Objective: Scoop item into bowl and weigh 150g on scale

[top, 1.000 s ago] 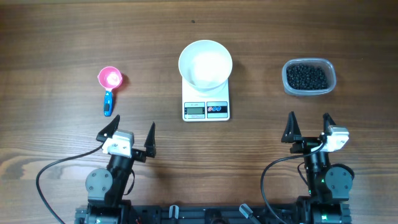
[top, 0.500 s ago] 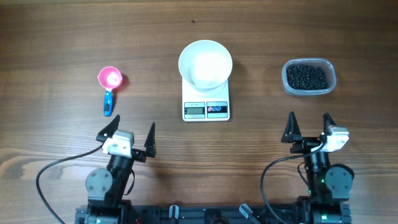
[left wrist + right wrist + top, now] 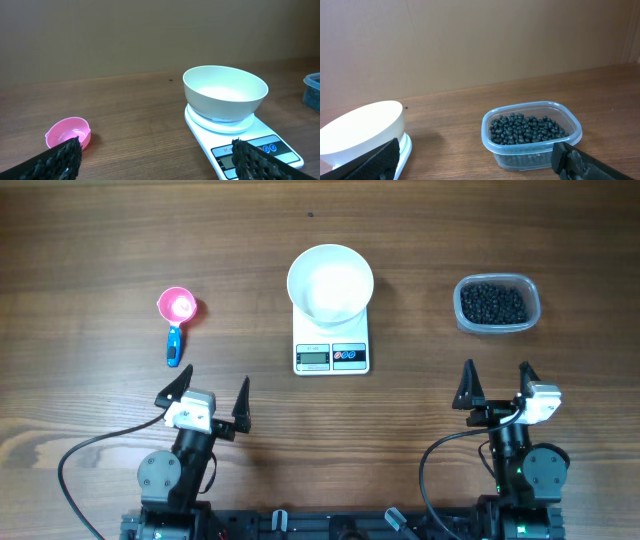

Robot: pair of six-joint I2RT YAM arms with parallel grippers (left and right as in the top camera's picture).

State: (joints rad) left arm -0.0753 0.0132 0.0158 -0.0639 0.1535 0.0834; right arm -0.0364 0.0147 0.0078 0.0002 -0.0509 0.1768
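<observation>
A white bowl stands empty on the white scale at the table's middle back. Small black beans fill a clear plastic tub at the back right. A pink scoop with a blue handle lies at the back left. My left gripper is open near the front left, with nothing between its fingers. My right gripper is open at the front right, facing the tub, also empty.
Dark wooden tabletop all round. Black cables loop from both arm bases at the front edge. A brown wall rises behind the table.
</observation>
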